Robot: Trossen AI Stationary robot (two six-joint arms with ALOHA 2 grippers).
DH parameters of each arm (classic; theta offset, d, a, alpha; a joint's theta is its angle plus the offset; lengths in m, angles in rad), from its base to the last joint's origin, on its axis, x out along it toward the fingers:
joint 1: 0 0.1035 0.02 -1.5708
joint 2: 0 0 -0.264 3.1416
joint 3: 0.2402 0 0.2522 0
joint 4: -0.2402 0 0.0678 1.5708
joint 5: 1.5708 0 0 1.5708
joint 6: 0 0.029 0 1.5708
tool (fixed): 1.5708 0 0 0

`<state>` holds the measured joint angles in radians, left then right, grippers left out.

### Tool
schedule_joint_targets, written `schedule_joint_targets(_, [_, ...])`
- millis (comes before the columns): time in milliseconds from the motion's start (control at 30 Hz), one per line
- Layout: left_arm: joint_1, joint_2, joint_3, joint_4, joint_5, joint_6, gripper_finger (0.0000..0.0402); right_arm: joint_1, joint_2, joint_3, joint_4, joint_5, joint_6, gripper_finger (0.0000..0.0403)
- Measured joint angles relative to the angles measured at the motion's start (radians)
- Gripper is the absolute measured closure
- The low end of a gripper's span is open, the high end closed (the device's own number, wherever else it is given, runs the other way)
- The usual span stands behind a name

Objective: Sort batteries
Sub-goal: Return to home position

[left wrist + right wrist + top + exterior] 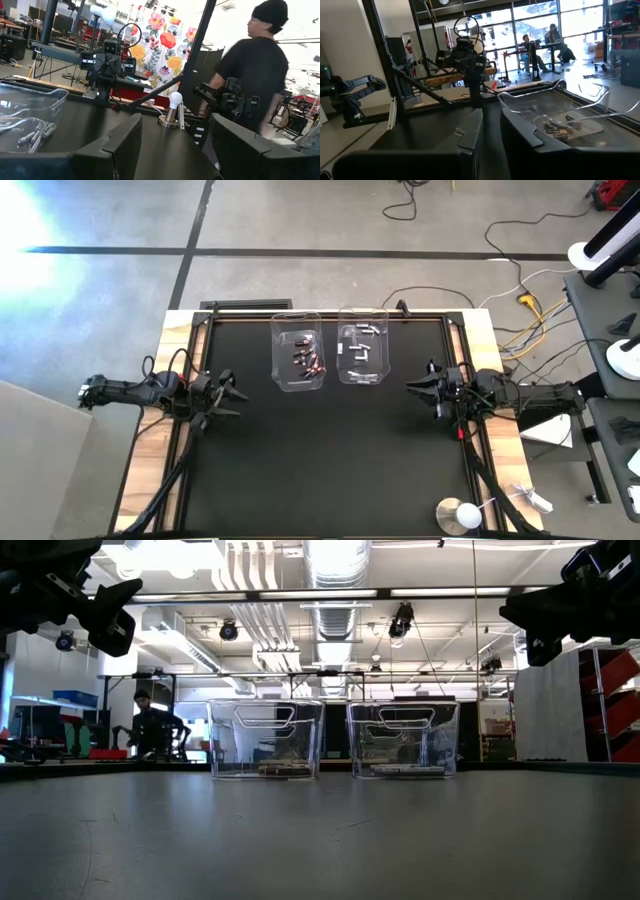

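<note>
Two clear tubs stand side by side on the black mat at the table's far middle. The left tub (pixel 298 358) (pixel 580 107) holds dark batteries with reddish marks (pixel 310 360) (pixel 559 131). The right tub (pixel 362 352) (pixel 50 97) holds pale silver batteries (pixel 362 350) (pixel 37 134). My left gripper (pixel 232 392) (pixel 175 150) hovers open at the table's left edge, with nothing between its fingers. My right gripper (pixel 415 387) (pixel 491 142) hovers at the right edge, shut and empty, with only a thin slit between its fingers. Both point toward the table's middle, well clear of the tubs.
The black mat (pixel 330 460) lies bare between the arms and toward the near edge. A white ball-topped stand (pixel 460 515) (pixel 175 102) sits at the near right corner. A person in black (pixel 255 75) stands beyond the table's near edge. Cables lie on the floor behind.
</note>
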<state>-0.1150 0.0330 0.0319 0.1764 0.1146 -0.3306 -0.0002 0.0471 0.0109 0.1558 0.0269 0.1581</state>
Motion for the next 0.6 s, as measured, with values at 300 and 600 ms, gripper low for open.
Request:
schedule_joint_targets(300, [0.000,0.000,0.000,0.000,0.000,0.000,0.0191,0.000,0.000,0.000,0.000,0.000,-0.001,0.0329])
schedule_joint_targets(600, [0.000,0.000,0.000,0.000,0.000,0.000,0.0191,0.000,0.000,0.000,0.000,0.000,-0.001,0.0312])
